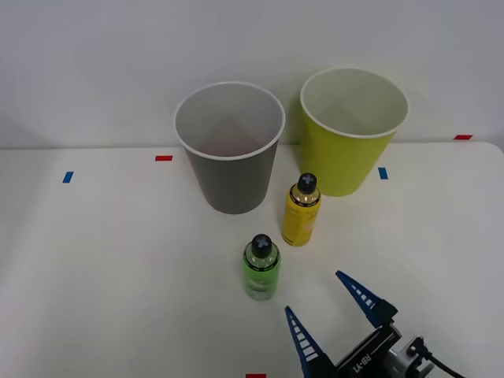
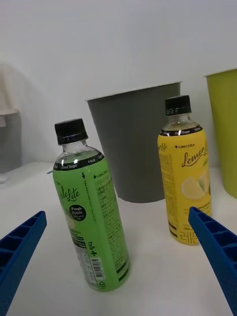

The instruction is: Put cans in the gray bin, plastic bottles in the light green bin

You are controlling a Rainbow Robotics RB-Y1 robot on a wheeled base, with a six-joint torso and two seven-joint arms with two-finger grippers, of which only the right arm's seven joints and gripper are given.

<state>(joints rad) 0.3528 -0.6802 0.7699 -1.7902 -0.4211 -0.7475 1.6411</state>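
Lighting is bright, even and diffuse, from overhead; the white table [image 1: 118, 260] is close to washed out in the front view. Shadows are faint: a soft grey patch lies on the wall just right of the gray bin [image 1: 229, 146], and only weak contact shadows sit under it and the green bottle [image 1: 261, 266]. No hard glare is seen. In the wrist view the green bottle [image 2: 91, 212] leans, indicating wide-angle distortion; label print there is sharp.

Right gripper [image 1: 329, 299] low, blue ribbed jaws spread wide.
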